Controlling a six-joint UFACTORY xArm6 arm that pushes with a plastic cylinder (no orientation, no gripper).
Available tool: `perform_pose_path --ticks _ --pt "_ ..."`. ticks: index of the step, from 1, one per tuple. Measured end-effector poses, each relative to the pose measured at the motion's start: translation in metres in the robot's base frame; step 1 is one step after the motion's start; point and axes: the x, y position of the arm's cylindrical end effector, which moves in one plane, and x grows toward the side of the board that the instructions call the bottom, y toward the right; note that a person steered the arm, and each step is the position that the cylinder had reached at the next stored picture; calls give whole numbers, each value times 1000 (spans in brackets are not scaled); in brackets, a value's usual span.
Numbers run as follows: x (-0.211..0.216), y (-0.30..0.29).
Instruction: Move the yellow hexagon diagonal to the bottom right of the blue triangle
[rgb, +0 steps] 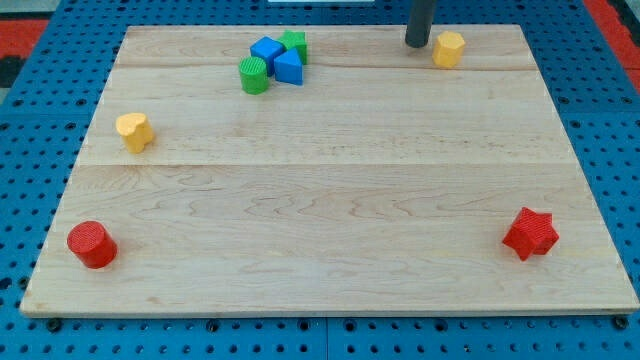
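One yellow hexagon (449, 48) sits at the board's (330, 250) top edge, my tip (417, 44) just left; no jaws show.

Rod (419, 22) was dark grey, near black, plain straight cylinder. Surface smooth and matte, no markings, screws or cables visible. My tip (417, 45) ended flat and blunt. Upper part cut off by view's top.
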Motion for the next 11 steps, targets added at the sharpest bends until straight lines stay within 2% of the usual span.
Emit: perform_pose_path --ticks 1,2,3,4,5,7,8,9,10,11 --pt "2 -3" --pt "-18 9" --pt "-27 -7" --pt "-34 38" --pt "-16 69" --pt "95 43" --pt "86 46" --pt "52 86" --pt "50 20" --pt "103 -23"
